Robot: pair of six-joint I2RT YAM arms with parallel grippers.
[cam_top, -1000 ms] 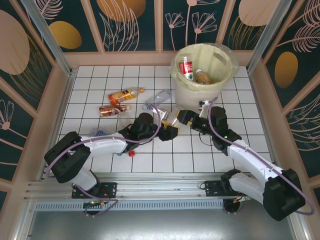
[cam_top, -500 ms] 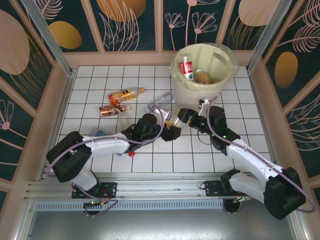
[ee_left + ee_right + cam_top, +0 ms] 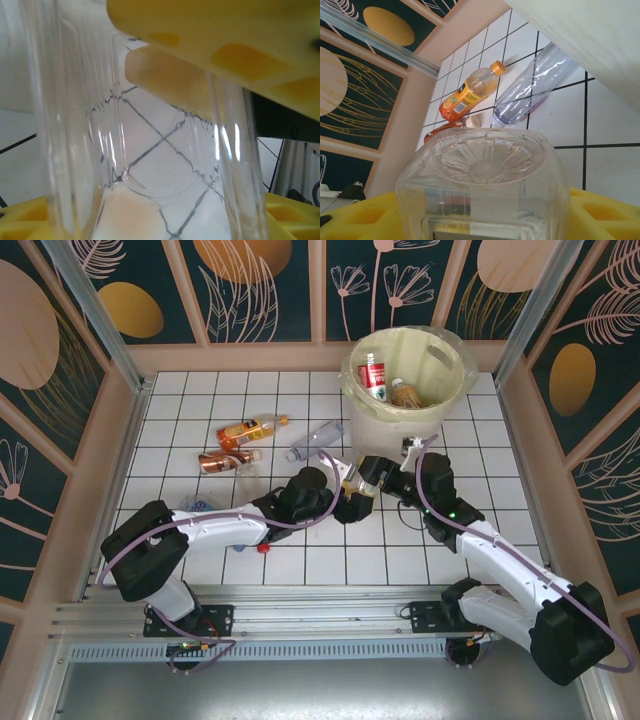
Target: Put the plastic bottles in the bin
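A small clear bottle [image 3: 356, 486] hangs just in front of the bin [image 3: 380, 435], a big cream bucket with a bag liner. My left gripper [image 3: 346, 504] and my right gripper [image 3: 369, 477] are both shut on it from opposite sides. In the left wrist view its clear wall [image 3: 150, 150] runs between the yellow fingers [image 3: 225, 40]. The right wrist view has its ribbed base [image 3: 485, 165] wedged between the yellow pads [image 3: 605, 212]. Two bottles [image 3: 373, 375] lie inside the bin. An orange bottle [image 3: 248, 428], a brown one [image 3: 222, 461] and a clear one [image 3: 315, 440] lie on the tiles.
A crushed blue-capped bottle [image 3: 197, 505] and a red cap [image 3: 263, 548] lie beside my left arm. The bin wall [image 3: 600, 45] is close on the right in the right wrist view. Wooden walls fence the tiled floor [image 3: 200, 390] on three sides.
My left gripper carried the clear bottle rightward up to the right gripper. The right gripper's jaws came together on the bottle.
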